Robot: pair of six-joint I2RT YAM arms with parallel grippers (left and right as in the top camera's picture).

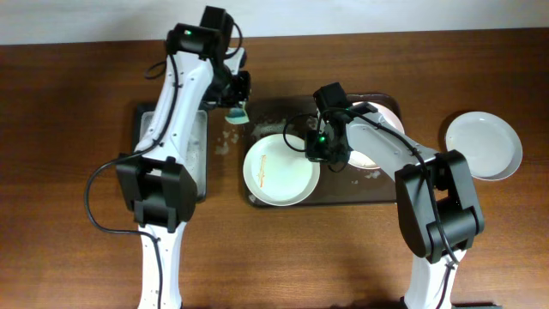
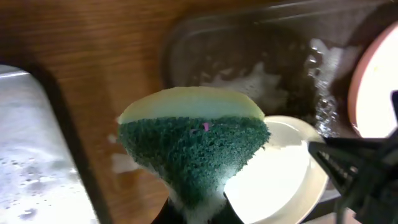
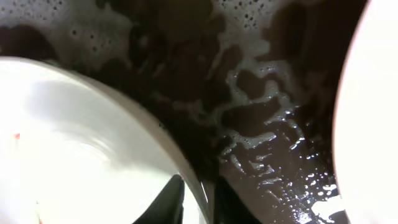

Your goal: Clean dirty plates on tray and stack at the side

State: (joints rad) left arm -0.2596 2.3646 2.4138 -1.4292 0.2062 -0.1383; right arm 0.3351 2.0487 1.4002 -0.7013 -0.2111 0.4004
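Observation:
A white plate (image 1: pixel 279 170) with thin orange smears lies at the left end of the dark brown tray (image 1: pixel 360 190). My right gripper (image 1: pixel 316 148) is part open around its right rim. In the right wrist view one finger (image 3: pixel 172 199) lies inside the plate (image 3: pixel 74 143) and the other is under the rim. A second plate (image 1: pixel 383 120) lies in the tray behind the right arm. A third plate (image 1: pixel 483 144) rests on the table at the right. My left gripper (image 1: pixel 238 110) hovers over the tray's left rear corner, shut on a yellow-and-green sponge (image 2: pixel 196 146).
A narrow silver-grey tray (image 1: pixel 196 150) with a dark edge and foam stands left of the brown tray, under the left arm. Suds and water cover the brown tray's floor (image 3: pixel 261 124). Bare wooden table (image 1: pixel 69 103) surrounds both trays.

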